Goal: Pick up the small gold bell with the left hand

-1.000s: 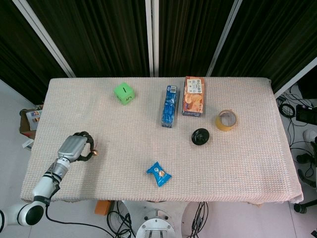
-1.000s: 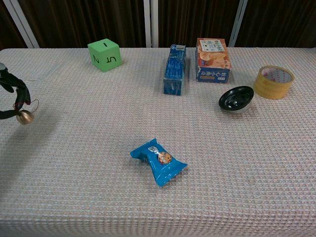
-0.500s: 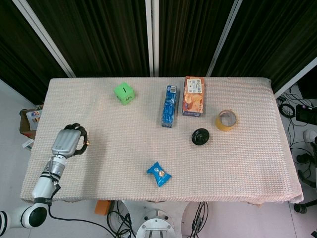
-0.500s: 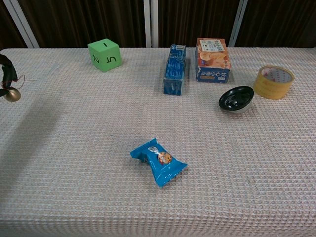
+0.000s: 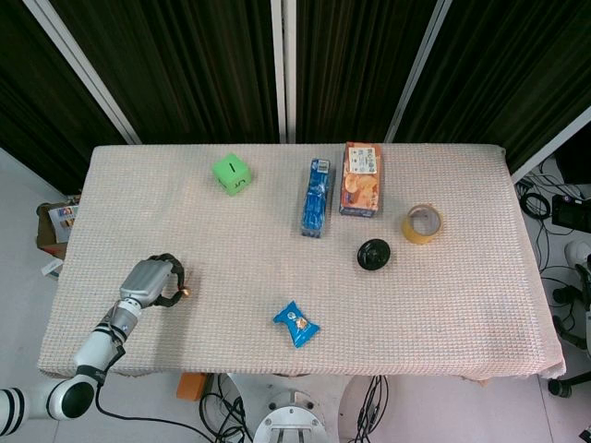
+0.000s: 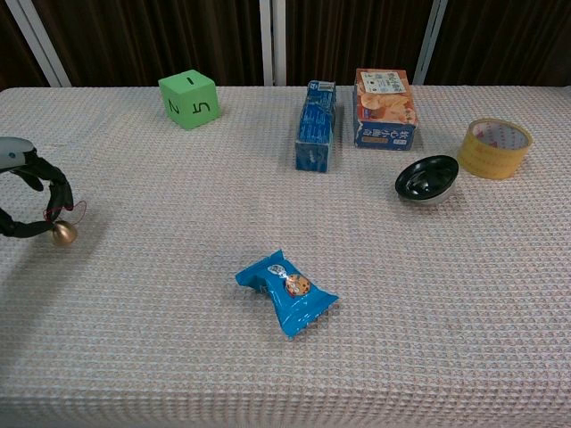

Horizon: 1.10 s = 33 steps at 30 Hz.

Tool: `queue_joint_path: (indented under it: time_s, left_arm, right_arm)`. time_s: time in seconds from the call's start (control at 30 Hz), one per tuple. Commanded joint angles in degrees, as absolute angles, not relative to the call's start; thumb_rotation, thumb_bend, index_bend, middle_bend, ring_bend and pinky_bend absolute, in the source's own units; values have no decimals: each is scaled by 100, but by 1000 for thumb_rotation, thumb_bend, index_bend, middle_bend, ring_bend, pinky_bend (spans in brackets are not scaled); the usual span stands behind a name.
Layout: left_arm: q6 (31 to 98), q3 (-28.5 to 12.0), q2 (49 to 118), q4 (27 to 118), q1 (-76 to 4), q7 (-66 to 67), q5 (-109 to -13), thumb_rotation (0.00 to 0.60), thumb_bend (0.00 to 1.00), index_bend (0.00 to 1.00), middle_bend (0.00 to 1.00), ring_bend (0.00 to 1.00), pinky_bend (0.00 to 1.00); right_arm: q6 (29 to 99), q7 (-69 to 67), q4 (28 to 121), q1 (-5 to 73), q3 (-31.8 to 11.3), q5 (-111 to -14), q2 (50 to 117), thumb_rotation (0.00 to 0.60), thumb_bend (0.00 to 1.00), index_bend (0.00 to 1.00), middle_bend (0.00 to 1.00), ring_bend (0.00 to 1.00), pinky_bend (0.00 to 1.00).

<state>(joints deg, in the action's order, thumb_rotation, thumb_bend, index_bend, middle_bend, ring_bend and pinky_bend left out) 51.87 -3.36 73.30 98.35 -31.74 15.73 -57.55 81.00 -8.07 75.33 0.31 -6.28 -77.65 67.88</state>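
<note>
The left hand [image 5: 152, 283] pinches the small gold bell [image 6: 62, 234] at its curled fingers' [image 6: 55, 184] tips, the bell hanging below them, just over the bench [image 5: 443, 295].

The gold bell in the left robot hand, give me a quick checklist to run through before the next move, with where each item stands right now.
1. Bell held: the gold bell sits at the fingertips of the left robot hand. Ok.
2. Bell clear of the table: cannot tell.
3. Grip security: fingers curl around it, but contact is too small to judge. Cannot tell.
4. Nearby clutter: the blue snack packet and green cube lie well apart from the hand. Ok.
5. Right robot hand: not in either view. Cannot tell.
</note>
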Motion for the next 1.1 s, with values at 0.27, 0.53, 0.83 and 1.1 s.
queue_joint_path:
  time_s: [0.27,0.53,0.83,1.1]
  left_arm:
    - [5302,-340,7650,9426,-3166,1375,-5893,600,445,738,305,170,216]
    - [5358,-303,7697,9357,-3177,1455,-5938,600,438,678,226,144,215]
    - [5371,-248,7713,9318,-3177,1513,-5985,600,432,519,207,134,215]
    - [5476,-207,7593,9398,-3112,1420,-6205,600,417,327,191,129,214]
  right_arm:
    - [8061,-824,7493,38,-626,-7744,6813,600,188,0,0,0,0]
    - [8069,-832,7478,33,-631,-7737,6815,600,188,0,0,0,0]
    - [8080,-822,7493,28,-629,-7742,6811,600,188,0,0,0,0]
    - [8099,-819,7518,26,-635,-7749,6798,600,190,0,0,0,0]
